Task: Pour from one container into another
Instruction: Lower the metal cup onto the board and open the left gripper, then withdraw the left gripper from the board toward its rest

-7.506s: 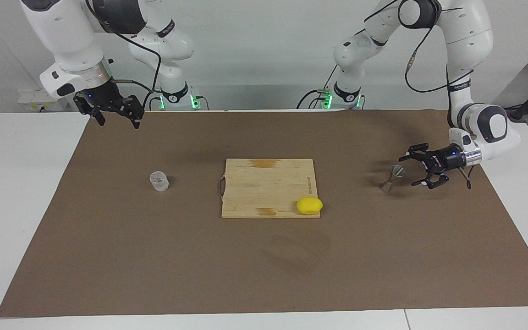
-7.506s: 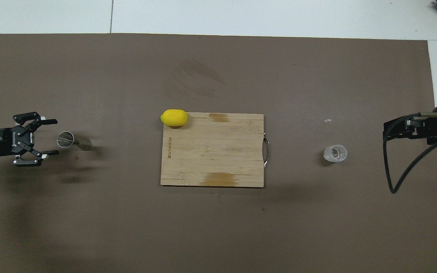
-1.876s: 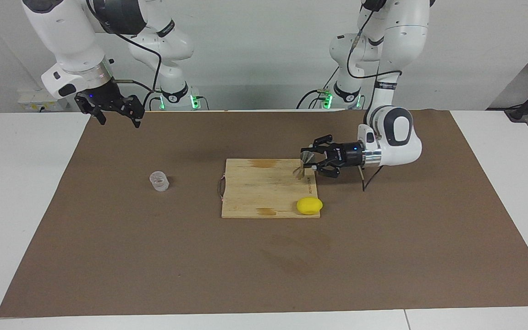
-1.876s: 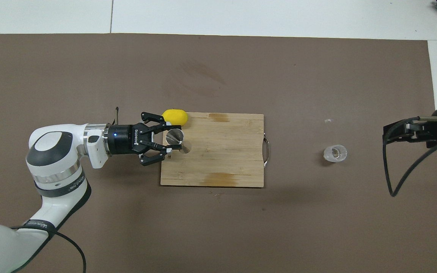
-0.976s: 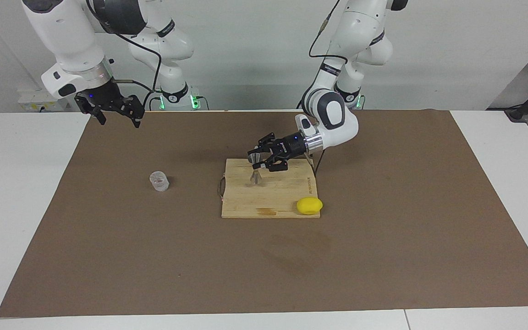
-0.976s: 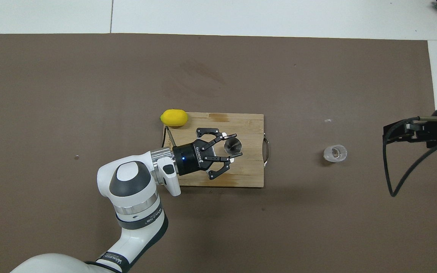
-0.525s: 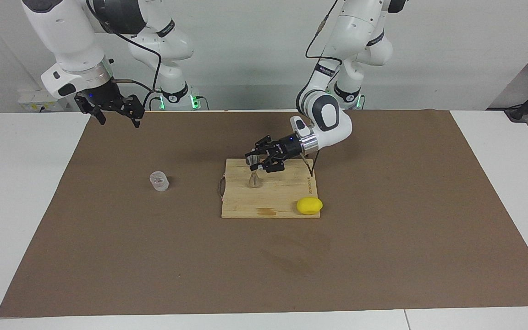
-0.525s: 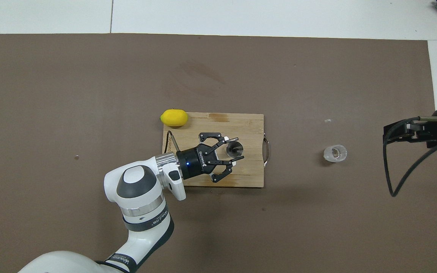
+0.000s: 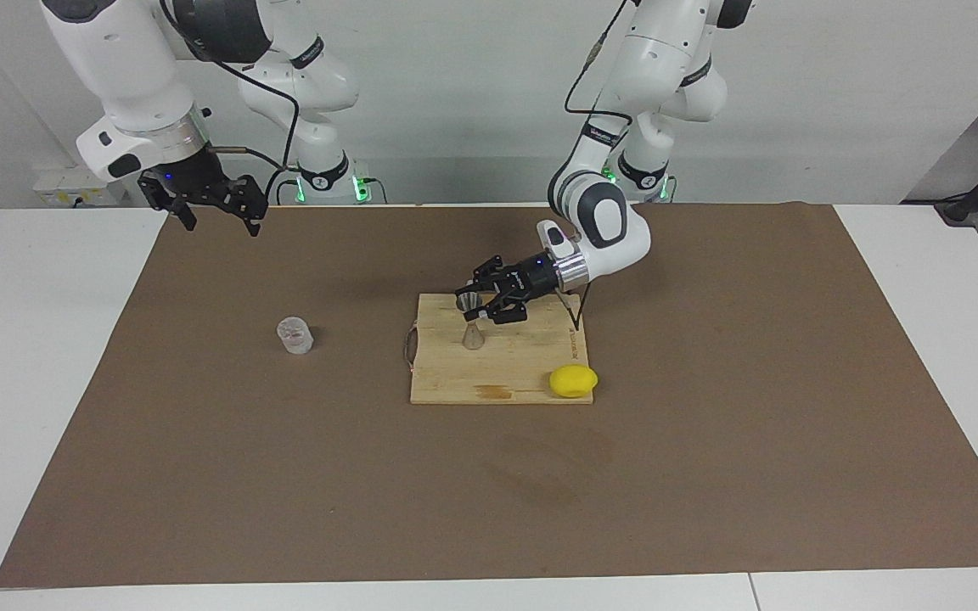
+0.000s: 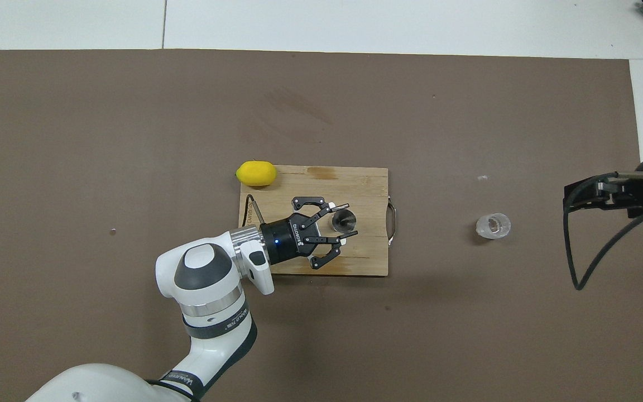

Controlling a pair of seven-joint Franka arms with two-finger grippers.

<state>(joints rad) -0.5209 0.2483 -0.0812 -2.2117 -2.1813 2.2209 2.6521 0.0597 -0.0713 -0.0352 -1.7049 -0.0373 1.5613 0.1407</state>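
Left gripper (image 9: pixel 474 307) is low over the cutting board (image 9: pixel 523 356), its fingers either side of the upper cone of the metal measure (image 9: pixel 473 338). They press on it. The measure stands upright on the board, near the handle edge.

Right gripper (image 9: pixel 219 222) waits with fingers spread wide and nothing between them, above the mat's (image 9: pixel 710 467) edge at the right arm's end.

Glass cup (image 9: pixel 295 334) stands on the mat, toward the right arm's end, well apart from the board.

A lemon (image 9: pixel 573 381) sits at the board's corner farthest from the robots.

The grey metal hourglass-shaped jigger (image 10: pixel 345 220) stands on the rectangular wooden cutting board (image 10: pixel 366 190), between the left gripper's (image 10: pixel 341 221) fingertips. The clear glass cup (image 10: pixel 493 225) sits at the board's three o'clock.
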